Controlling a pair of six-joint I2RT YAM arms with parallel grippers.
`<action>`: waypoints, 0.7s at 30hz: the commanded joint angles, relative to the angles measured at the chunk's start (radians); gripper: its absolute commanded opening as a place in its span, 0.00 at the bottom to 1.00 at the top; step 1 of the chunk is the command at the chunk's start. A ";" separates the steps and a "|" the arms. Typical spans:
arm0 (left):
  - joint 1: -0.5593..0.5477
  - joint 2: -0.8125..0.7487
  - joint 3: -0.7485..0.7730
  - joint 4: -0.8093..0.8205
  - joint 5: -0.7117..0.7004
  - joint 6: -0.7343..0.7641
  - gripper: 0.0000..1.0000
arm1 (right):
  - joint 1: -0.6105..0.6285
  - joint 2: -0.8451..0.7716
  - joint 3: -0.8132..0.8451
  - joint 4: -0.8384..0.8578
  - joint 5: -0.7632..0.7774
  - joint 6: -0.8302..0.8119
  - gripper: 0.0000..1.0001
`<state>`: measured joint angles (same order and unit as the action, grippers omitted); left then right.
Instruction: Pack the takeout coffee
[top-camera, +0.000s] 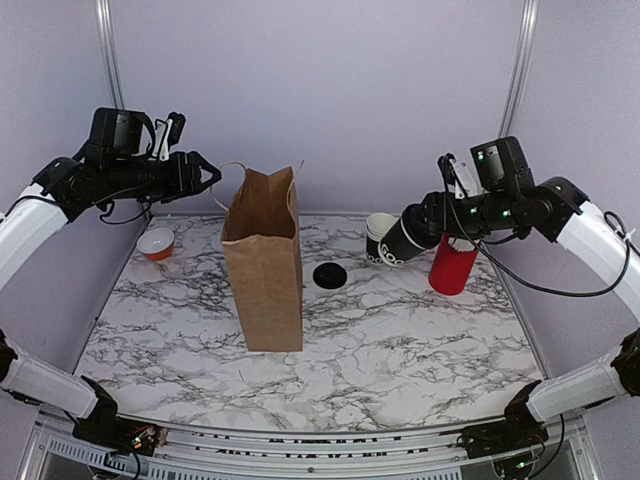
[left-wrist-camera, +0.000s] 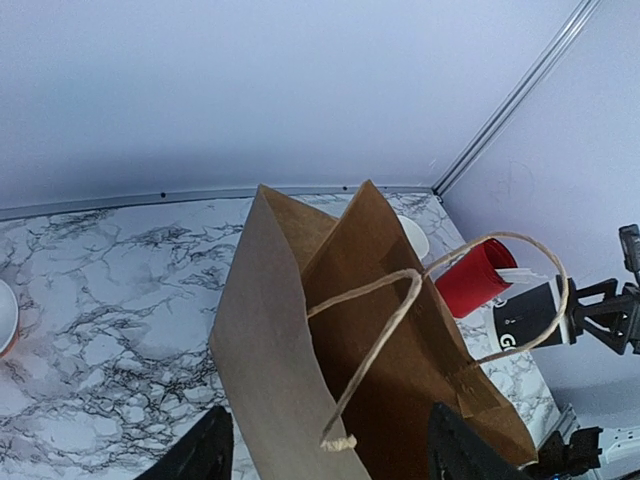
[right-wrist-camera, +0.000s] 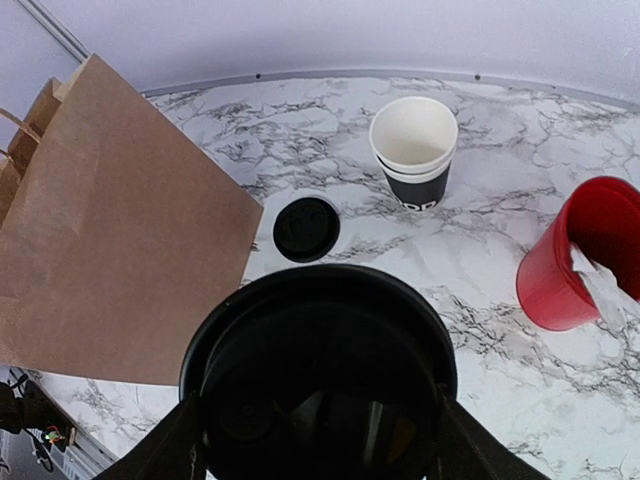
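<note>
- So, right gripper (right-wrist-camera: 318, 445) is pinching the black cup (right-wrist-camera: 320, 370), held up off the table (top-camera: 400, 350).
- Left gripper (left-wrist-camera: 330, 455) sits spread wide by the handle (left-wrist-camera: 385, 330) of the bag (top-camera: 262, 270).

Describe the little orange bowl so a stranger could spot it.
Find the tall brown paper bag in the middle. Left of it, near the back-left corner of the table, sits the small bowl: orange outside, white inside, squatter than the stacked cups opposite.
</note>
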<state>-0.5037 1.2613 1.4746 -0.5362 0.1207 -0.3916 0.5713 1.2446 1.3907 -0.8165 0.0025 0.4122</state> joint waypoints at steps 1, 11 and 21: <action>-0.014 0.088 0.087 -0.080 -0.054 0.050 0.62 | 0.013 0.020 0.069 0.055 -0.042 -0.018 0.69; -0.015 0.172 0.202 -0.085 -0.061 0.061 0.05 | 0.015 0.043 0.124 0.137 -0.106 -0.012 0.70; 0.042 0.208 0.441 -0.174 -0.006 0.202 0.00 | 0.015 0.079 0.197 0.254 -0.206 0.008 0.71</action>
<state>-0.4866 1.4471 1.8111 -0.6579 0.0628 -0.2798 0.5770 1.3117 1.5314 -0.6605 -0.1429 0.4107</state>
